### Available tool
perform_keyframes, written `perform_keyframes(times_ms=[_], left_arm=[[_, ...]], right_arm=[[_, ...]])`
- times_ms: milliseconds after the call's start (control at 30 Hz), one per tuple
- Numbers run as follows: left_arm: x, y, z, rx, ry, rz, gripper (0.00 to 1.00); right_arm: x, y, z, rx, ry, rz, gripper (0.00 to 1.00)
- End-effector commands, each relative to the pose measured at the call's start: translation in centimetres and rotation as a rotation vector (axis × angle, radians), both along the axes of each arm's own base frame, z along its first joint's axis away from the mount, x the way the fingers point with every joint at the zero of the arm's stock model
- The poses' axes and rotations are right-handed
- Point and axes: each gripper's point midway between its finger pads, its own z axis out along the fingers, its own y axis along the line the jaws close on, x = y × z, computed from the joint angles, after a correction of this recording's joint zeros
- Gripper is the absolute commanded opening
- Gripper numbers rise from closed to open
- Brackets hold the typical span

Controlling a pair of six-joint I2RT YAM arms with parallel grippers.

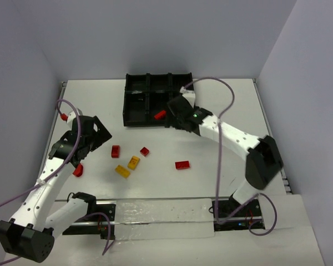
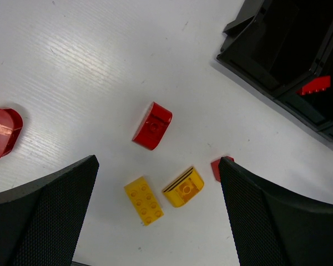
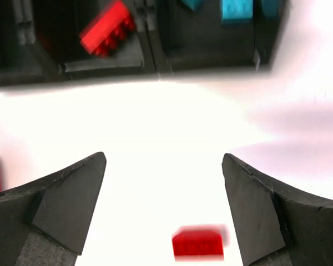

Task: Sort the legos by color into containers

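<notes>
The black divided tray (image 1: 137,100) stands at the back of the table. A red lego (image 1: 160,114) lies tilted in its near middle compartment, also in the right wrist view (image 3: 107,29). Cyan legos (image 3: 236,10) sit in the compartment to its right. My right gripper (image 1: 170,116) hangs open and empty at the tray's near edge, with a red lego (image 3: 198,243) on the table under it (image 3: 164,160). My left gripper (image 1: 101,139) is open and empty (image 2: 159,163) over two yellow legos (image 2: 144,200) (image 2: 183,187). A red one (image 2: 152,126) lies just beyond them.
Loose legos lie mid-table: red (image 1: 115,151), red (image 1: 144,151), yellow (image 1: 134,162), yellow (image 1: 122,171), red (image 1: 182,164). A red rounded piece (image 1: 77,170) rests beside the left arm. Purple cables loop off both arms. A pale strip (image 1: 161,213) runs along the near edge.
</notes>
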Motion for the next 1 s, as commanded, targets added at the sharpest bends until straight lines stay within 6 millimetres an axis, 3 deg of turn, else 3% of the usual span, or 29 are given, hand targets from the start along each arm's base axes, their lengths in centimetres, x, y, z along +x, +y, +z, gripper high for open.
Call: perform_keyframes(times_ms=[0, 33, 100, 167, 367, 467, 667, 967], left_arm=[[0.5, -0.6, 0.4, -0.041, -0.024, -0.010, 0.98], [0.5, -0.8, 0.4, -0.048, -0.026, -0.013, 0.98], [0.5, -0.8, 0.3, -0.053, -0.027, -0.016, 0.98], [0.5, -1.0, 0.2, -0.055, -0.030, -0.025, 0.98], [0.7, -1.4, 0.6, -0.059, -0.051, -0.057, 0.98], [0.9, -1.6, 1.0, -0.064, -0.071, -0.075, 0.98], [1.1, -1.7, 1.5, -0.069, -0.092, -0.079, 0.99], [1.5, -2.1, -0.1, -0.072, -0.041, -0.082, 0.99]], right_arm=[[-4.4, -1.7, -0.2, 0.092, -0.004, -0.074, 0.93], [-6.2, -2.2, -0.8, 0.105, 0.015, -0.083, 0.94], [-7.8, -2.6, -1.5, 0.127, 0.039, -0.103, 0.94], [-11.0, -3.6, -3.4, 0.132, 0.099, -0.120, 0.96], [-15.8, -4.1, -5.7, 0.215, 0.173, -0.224, 0.98], [-17.2, -4.0, -7.0, 0.265, 0.224, -0.261, 0.99], [-18.5, -1.8, -8.8, 0.401, 0.291, -0.259, 1.00], [-16.2, 1.1, -8.9, 0.404, 0.248, -0.218, 0.99]])
